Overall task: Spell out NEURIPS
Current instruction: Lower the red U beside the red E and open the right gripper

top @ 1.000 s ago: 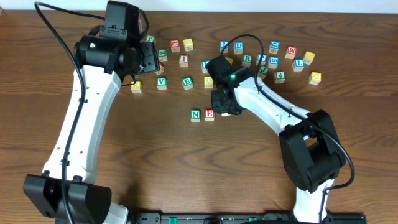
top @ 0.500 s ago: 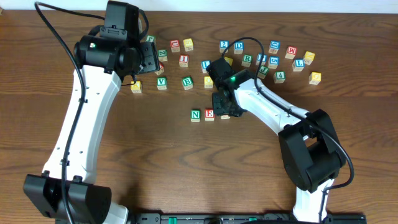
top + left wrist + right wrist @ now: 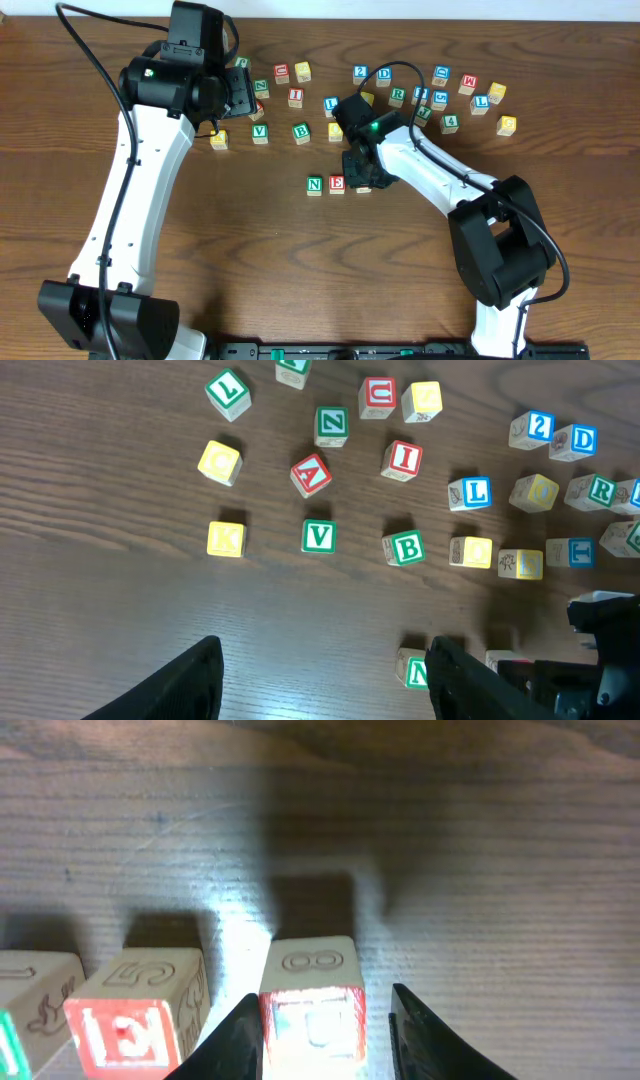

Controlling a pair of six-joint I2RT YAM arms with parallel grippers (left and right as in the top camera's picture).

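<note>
Little has shifted in the last second: the right hand [image 3: 322,1010] has only eased its grip, low over the row's end. N [image 3: 314,184] and E [image 3: 337,183] sit side by side on the bench [image 3: 250,260]. A third cube [image 3: 312,1005] stands just beside E, placed there, I'd say, to carry the word on; glare hides its letter. The fingers [image 3: 425,1040] straddle that cube with bare wood showing beside one, so it looks let go, not clamped. The left hand [image 3: 325,648] hangs over the loose cubes [image 3: 319,536], wide apart, holding nothing. I [image 3: 403,457] and R [image 3: 601,490] wait there.
</note>
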